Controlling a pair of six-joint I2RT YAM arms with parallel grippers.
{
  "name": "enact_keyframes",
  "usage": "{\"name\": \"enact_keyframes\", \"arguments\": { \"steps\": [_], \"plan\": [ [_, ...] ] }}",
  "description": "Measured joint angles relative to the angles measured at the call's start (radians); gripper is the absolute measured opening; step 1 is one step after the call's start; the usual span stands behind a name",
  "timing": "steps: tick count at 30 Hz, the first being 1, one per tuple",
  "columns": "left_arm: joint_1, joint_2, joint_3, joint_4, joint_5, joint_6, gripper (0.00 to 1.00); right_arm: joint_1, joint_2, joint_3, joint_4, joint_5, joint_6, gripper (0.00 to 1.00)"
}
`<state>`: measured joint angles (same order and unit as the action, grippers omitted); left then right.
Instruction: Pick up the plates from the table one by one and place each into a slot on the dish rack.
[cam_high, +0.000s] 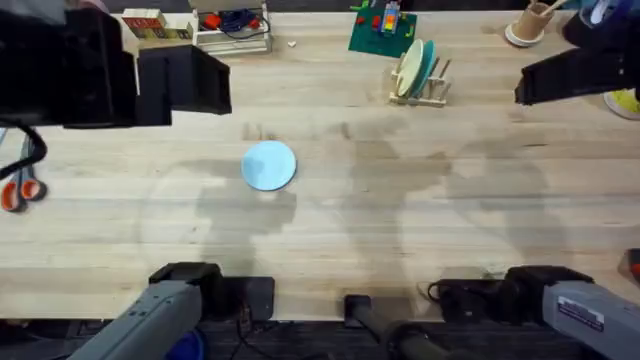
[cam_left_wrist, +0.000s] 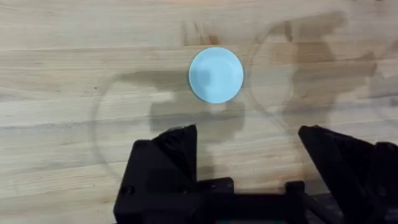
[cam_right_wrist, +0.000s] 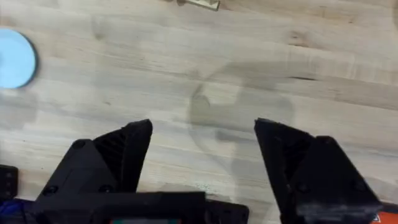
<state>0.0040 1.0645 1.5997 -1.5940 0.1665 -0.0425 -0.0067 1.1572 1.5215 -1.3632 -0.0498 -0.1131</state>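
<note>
Plate (cam_left_wrist: 216, 74), light blue, lies flat on the counter (cam_left_wrist: 74, 93) just ahead of the left gripper (cam_left_wrist: 249, 155), fingers spread. The right gripper (cam_right_wrist: 203, 149), also spread, is well off to its side.

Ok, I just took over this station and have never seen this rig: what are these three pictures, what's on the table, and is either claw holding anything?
These are two robot arms at a wide light wooden table. The overhead picture looks down from above the arm bases. The other two pictures come from a camera on each wrist, with that arm's own black fingers at the bottom.

One small round light blue plate lies flat on the table. At the far side stands a small pale wooden dish rack with a cream plate and a teal plate already upright in it.

The left gripper and the right gripper are both open and hold nothing.
</note>
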Motion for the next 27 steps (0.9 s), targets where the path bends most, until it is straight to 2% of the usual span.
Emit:
{"name": "enact_keyframes", "arguments": {
  "steps": [7, 8, 13, 14, 21, 27],
  "plan": [
    [0.000, 0.018, 0.000, 0.000, 0.003, 0.000, 0.990, 0.000, -0.001, 0.002, 0.002, 0.000, 0.000, 0.995],
    [0.000, 0.021, 0.000, -0.001, 0.005, -0.006, 0.879, 0.000, -0.001, 0.002, 0.002, 0.000, 0.000, 0.994],
    [0.000, 0.027, 0.000, -0.001, 0.006, -0.006, 0.102, 0.000, -0.001, 0.002, 0.002, 0.000, 0.000, 0.995],
    [0.000, 0.028, 0.000, -0.005, 0.009, -0.011, 0.058, 0.000, -0.001, 0.002, 0.002, 0.000, 0.000, 0.995],
    [0.000, 0.030, 0.000, -0.017, 0.076, -0.009, 0.042, 0.000, -0.001, 0.002, 0.002, 0.000, 0.000, 0.995],
    [0.000, 0.094, 0.000, -0.022, 0.219, 0.057, 0.042, 0.000, -0.001, 0.002, 0.002, 0.000, 0.000, 0.993]
  ]
}}
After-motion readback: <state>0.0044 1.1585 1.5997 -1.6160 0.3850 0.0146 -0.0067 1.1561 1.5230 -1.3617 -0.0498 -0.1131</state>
